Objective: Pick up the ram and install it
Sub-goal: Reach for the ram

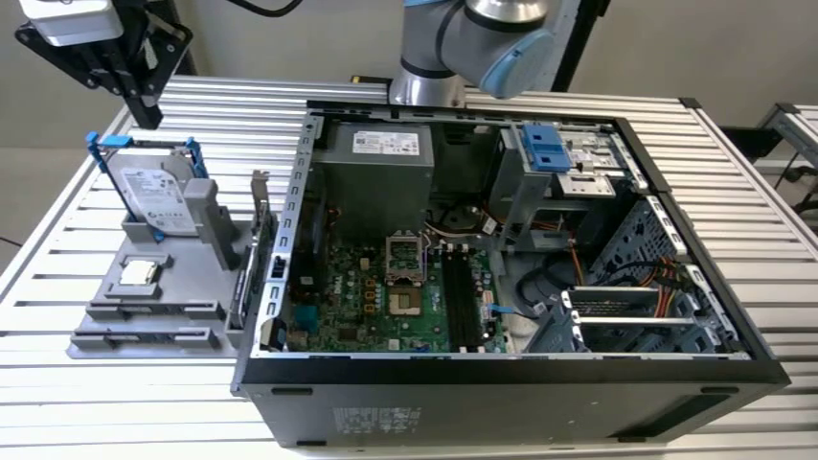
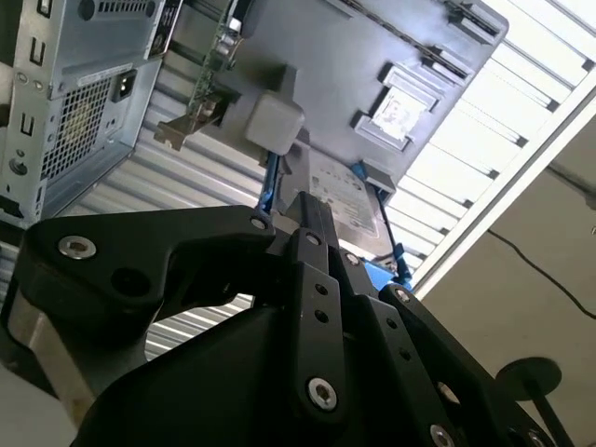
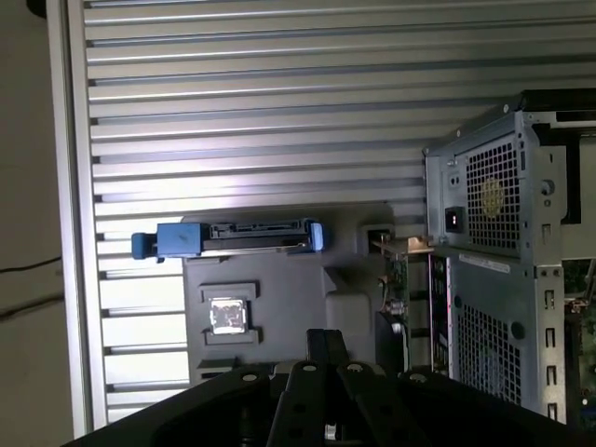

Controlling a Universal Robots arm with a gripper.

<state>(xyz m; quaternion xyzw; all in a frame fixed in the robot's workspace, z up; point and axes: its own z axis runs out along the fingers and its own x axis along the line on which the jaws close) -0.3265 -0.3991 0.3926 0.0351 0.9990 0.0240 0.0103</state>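
Expect trouble at the expansion card point(image 3: 397, 291), which stands on edge at the grey fixture's point(image 3: 279, 279) edge just beside the computer case point(image 3: 494, 307). A descent off its line could strike the case wall, and a skewed grip could tilt the board. The gripper point(image 1: 145, 113) hangs over the worktop's point(image 1: 64, 402) far corner on the exterior view's left, beyond the hard drive point(image 1: 153, 196) and well apart from the card; its jaws look drawn together, holding nothing.
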